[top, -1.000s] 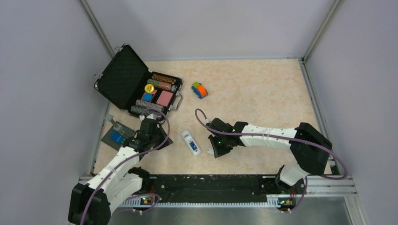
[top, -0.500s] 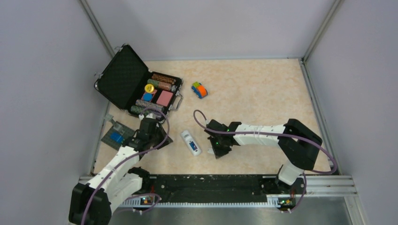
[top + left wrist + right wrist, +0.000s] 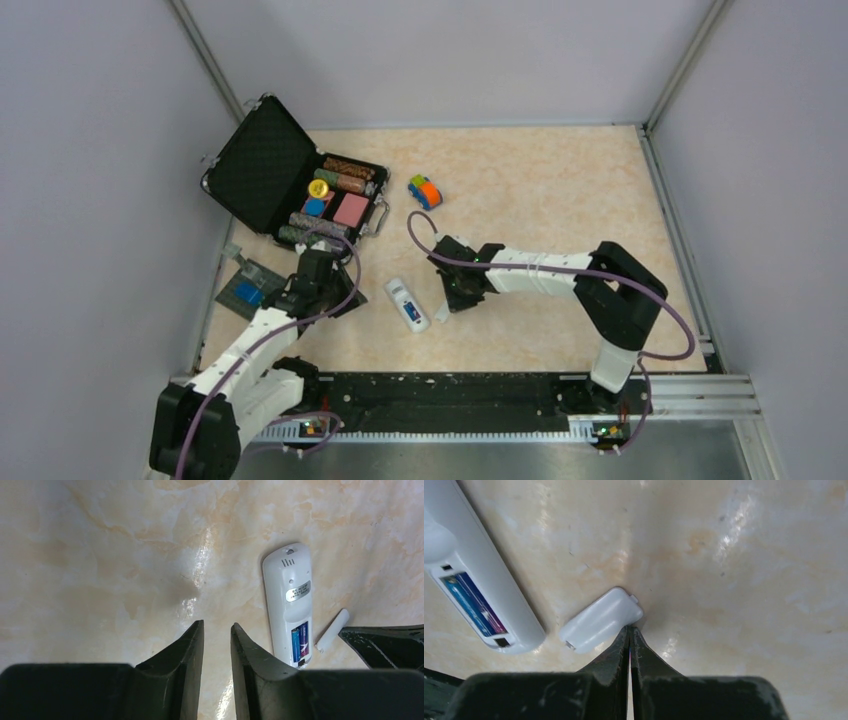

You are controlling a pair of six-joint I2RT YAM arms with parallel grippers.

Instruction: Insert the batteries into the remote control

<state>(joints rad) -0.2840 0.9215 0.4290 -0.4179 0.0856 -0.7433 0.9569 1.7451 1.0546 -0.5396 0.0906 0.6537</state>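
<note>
The remote control [image 3: 407, 303] is laid back-up on the table [image 3: 540, 180], both batteries [image 3: 300, 641] seated in its open compartment. The jaws of the right arm [image 3: 540, 272] are clenched empty against the loose cover [image 3: 601, 620] just right of it. The jaws of the left arm [image 3: 255, 335] are slightly parted, nothing held.

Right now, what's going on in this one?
The remote control lies back-up on the table with its battery bay uncovered. The batteries, one blue and one darker, sit side by side inside. The loose white battery cover lies on the table just beside it. The right gripper is shut, its tips at the cover's edge, not pinching it. The left gripper hovers nearby, slightly open, holding nothing.
</note>
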